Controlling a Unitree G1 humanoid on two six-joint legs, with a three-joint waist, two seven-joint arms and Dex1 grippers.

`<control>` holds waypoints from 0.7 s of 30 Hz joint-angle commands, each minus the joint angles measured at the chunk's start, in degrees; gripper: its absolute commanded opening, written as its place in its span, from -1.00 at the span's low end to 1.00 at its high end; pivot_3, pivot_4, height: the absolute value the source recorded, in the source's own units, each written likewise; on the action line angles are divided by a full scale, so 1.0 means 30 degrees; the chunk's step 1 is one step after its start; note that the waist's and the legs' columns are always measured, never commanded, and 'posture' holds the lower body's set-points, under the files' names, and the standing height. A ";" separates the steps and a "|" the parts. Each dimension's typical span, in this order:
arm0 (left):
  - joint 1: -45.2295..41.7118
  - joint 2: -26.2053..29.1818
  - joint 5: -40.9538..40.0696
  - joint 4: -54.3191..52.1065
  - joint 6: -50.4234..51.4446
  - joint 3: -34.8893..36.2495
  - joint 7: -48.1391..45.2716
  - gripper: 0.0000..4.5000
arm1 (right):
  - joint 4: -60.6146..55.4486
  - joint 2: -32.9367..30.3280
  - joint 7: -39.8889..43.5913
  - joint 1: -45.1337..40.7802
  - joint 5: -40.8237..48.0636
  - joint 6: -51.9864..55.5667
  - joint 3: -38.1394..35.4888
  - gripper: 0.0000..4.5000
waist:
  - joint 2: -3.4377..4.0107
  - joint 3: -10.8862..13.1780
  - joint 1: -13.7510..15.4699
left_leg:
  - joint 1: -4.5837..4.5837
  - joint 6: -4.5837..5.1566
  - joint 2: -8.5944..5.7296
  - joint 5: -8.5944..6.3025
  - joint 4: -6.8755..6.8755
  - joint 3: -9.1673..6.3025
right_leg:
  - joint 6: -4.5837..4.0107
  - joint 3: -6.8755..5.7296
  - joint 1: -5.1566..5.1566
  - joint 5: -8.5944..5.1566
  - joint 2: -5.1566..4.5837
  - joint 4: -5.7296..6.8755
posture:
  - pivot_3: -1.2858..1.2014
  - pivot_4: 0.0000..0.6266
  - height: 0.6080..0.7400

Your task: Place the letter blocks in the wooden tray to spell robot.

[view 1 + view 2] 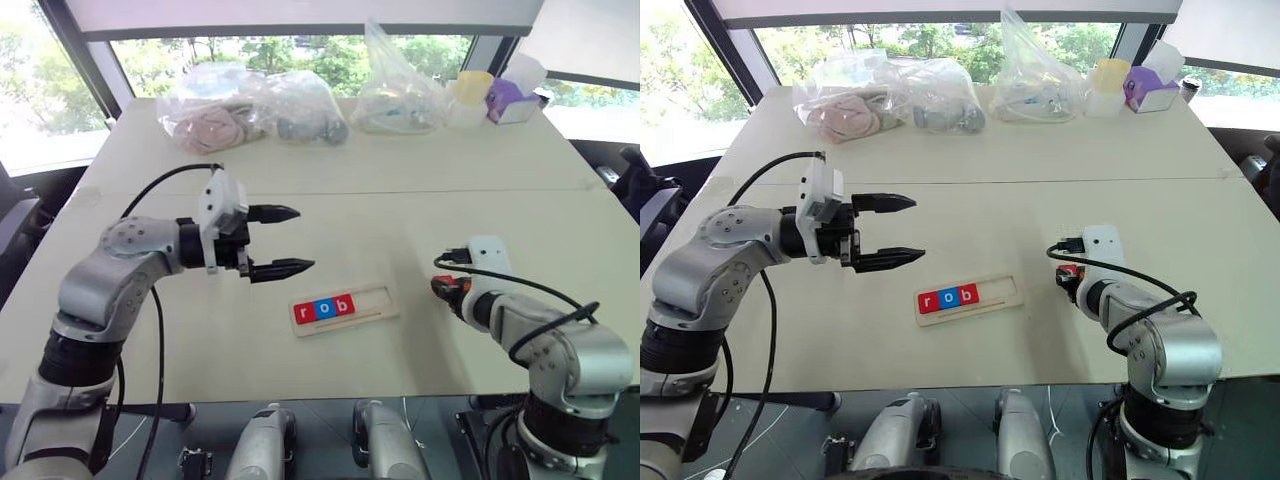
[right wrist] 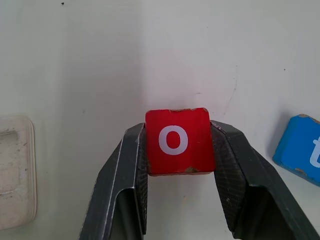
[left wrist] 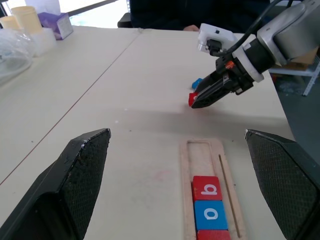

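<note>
Windows run along the far side of the room, and a big pale table (image 1: 400, 200) sits under them. Clear plastic bags (image 1: 250, 105) of soft things lie at the far edge, with a yellow cup (image 1: 472, 90) and a purple box (image 1: 510, 100) to their right.

On the left, the left claw (image 1: 285, 241) hangs above the table, points to the right, and its two black fingers are wide apart with nothing between them. On the right, the right claw (image 2: 177, 145) is squeezed tight on a red block with a white o (image 2: 177, 141). It holds the block just above the table, to the right of the tray.

The wooden tray (image 1: 375, 300) lies in the middle of the near part of the table. Its long side runs left to right, with the right end a little farther away. Three blocks (image 1: 323, 308) sit in its left half, touching each other: red r, blue o, red b. The right half of the tray is bare, with room for two more blocks.

The next free spot is just right of the red b, so the red o has to travel left from the right claw to get there. The right arm looks nearer to that spot, and it already has the block.

A blue block with a t (image 2: 300, 150) lies on the table near the right claw, just beside the red o. It looks like the last one to go in.
</note>
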 commanded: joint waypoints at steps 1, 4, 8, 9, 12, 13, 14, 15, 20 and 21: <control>0.0027 0.0104 0.0143 -0.0350 -0.0401 -0.0002 -0.0212 1.00 | -0.1081 0.0384 -0.0151 0.0389 0.0186 0.0141 0.0001 -0.46 | 0.0000 0.0000 0.0004 | -0.0001 -0.0001 0.0000 -0.0001 -0.0004 -0.0005 | -0.0001 -0.0002 -0.0001 -0.0002 0.0001 0.0000 | 0.03 -0.52 1.00; -0.0008 0.0190 0.0207 -0.0248 -0.0416 0.0089 -0.0366 1.00 | -0.1188 0.0450 -0.0186 0.0590 0.0209 0.0141 0.0036 -0.46 | 0.0000 0.0000 0.0009 | -0.0013 -0.0001 0.0001 -0.0001 -0.0010 -0.0006 | -0.0002 -0.0002 -0.0011 -0.0003 0.0002 -0.0007 | 0.03 -0.52 1.00; -0.0141 0.0275 0.0396 -0.0060 -0.0516 0.0074 -0.0450 1.00 | -0.1370 0.0444 -0.0217 0.0793 0.0323 0.0141 0.0133 -0.46 | 0.0000 0.0000 0.0021 | -0.0014 -0.0001 0.0000 -0.0001 -0.0007 -0.0003 | -0.0002 -0.0001 -0.0006 -0.0002 0.0001 -0.0015 | 0.03 -0.52 1.00; -0.0158 0.0279 0.0416 -0.0034 -0.0534 0.0066 -0.0463 1.00 | -0.1373 0.0452 -0.0240 0.0797 0.0341 0.0141 0.0152 -0.24 | 0.0000 0.0000 0.0015 | -0.0014 -0.0001 -0.0001 -0.0001 -0.0007 -0.0005 | -0.0003 -0.0001 -0.0007 -0.0002 0.0001 -0.0015 | 0.03 -0.52 1.00; -0.0152 0.0352 0.0506 -0.0052 -0.0557 0.0032 -0.0582 1.00 | -0.1430 0.0371 -0.0248 0.0794 0.0426 0.0141 0.0190 0.38 | 0.0000 0.0000 0.0009 | -0.0014 -0.0001 0.0000 -0.0001 -0.0008 -0.0005 | -0.0003 -0.0001 -0.0008 -0.0002 0.0001 -0.0015 | 0.03 -0.52 1.00; -0.0162 0.0352 0.0552 -0.0017 -0.0570 0.0023 -0.0628 1.00 | -0.1452 0.0264 -0.0225 0.0737 0.0477 0.0141 0.0191 0.57 | 0.0000 0.0000 0.0009 | -0.0014 -0.0001 0.0000 -0.0001 -0.0008 -0.0005 | -0.0003 -0.0001 -0.0009 -0.0003 0.0001 -0.0015 | 0.03 -0.52 1.00; -0.0168 0.0359 0.0582 0.0001 -0.0566 0.0026 -0.0673 1.00 | -0.1520 0.0053 -0.0126 0.0603 0.0575 0.0141 0.0163 0.80 | 0.0000 0.0000 0.0005 | -0.0014 -0.0001 0.0000 -0.0001 -0.0009 -0.0005 | -0.0004 -0.0001 -0.0010 -0.0003 0.0001 -0.0015 | 0.03 -0.52 1.00; -0.0169 0.0367 0.0598 0.0006 -0.0558 0.0038 -0.0712 1.00 | -0.1589 -0.0154 -0.0005 0.0481 0.0711 0.0141 0.0131 0.99 | 0.0000 0.0000 0.0007 | -0.0014 -0.0001 0.0001 -0.0001 -0.0009 -0.0005 | -0.0004 -0.0001 -0.0010 -0.0003 0.0001 -0.0016 | 0.03 -0.52 1.00; 0.0329 0.0992 0.0370 -0.0456 -0.0432 0.0145 -0.1549 1.00 | -0.2241 -0.5469 0.4280 -0.0860 0.3593 -0.0099 0.1249 0.99 | 0.0012 0.0012 -0.0002 | -0.0022 -0.0001 -0.0002 -0.0004 -0.0009 0.0000 | -0.0005 -0.0001 -0.0016 -0.0004 -0.0009 -0.0028 | 0.03 -0.52 1.00; 0.0527 0.1269 0.0408 -0.0544 -0.0471 0.0092 -0.1874 1.00 | -0.1888 -0.6990 0.5604 -0.1171 0.4147 -0.0735 0.1433 0.99 | 0.0020 0.0017 -0.0010 | -0.0024 0.0001 -0.0003 -0.0005 -0.0005 0.0003 | -0.0006 -0.0001 -0.0017 -0.0005 -0.0016 -0.0032 | 0.03 -0.52 1.00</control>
